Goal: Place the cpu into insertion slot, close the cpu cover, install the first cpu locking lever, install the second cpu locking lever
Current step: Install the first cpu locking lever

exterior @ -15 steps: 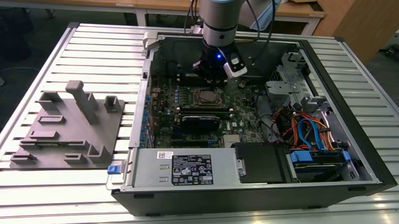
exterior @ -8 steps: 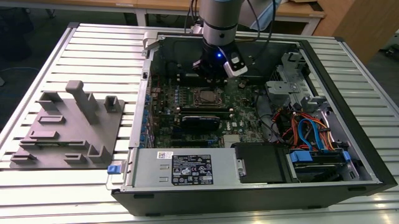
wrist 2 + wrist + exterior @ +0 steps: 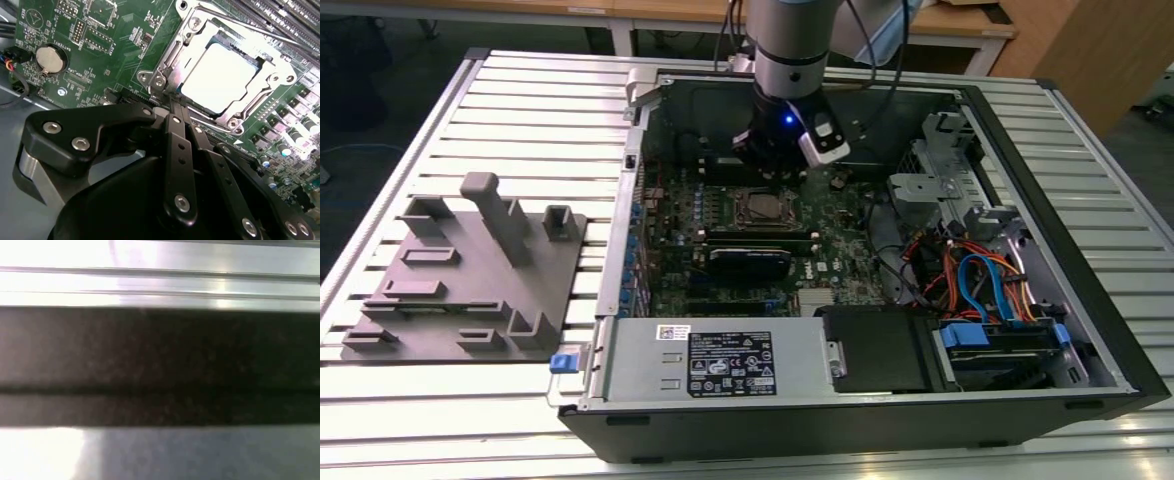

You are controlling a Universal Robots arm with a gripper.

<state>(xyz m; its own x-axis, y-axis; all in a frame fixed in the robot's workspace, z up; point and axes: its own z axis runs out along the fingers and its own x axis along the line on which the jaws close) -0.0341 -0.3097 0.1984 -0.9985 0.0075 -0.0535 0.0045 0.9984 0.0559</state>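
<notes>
The cpu [image 3: 222, 75] lies flat in the insertion slot [image 3: 758, 208], its pale silvery top showing through the window of the cpu cover [image 3: 196, 36]. The cover is down over it. A thin metal locking lever [image 3: 260, 31] runs along one side of the socket. My gripper [image 3: 172, 102] is shut, with nothing visible between its black fingers [image 3: 177, 150]. The tips sit right at the socket's corner beside a hooked metal lever end [image 3: 156, 81]. In the exterior view the gripper [image 3: 781, 172] hangs inside the open computer case just behind the socket.
Long black memory slots [image 3: 280, 15] border the socket and a coin battery [image 3: 51, 59] sits on the green board. The case holds a power supply [image 3: 707, 360], a drive cage [image 3: 927, 190] and coloured cables [image 3: 974, 280]. A grey fixture [image 3: 467, 270] stands on the ribbed table.
</notes>
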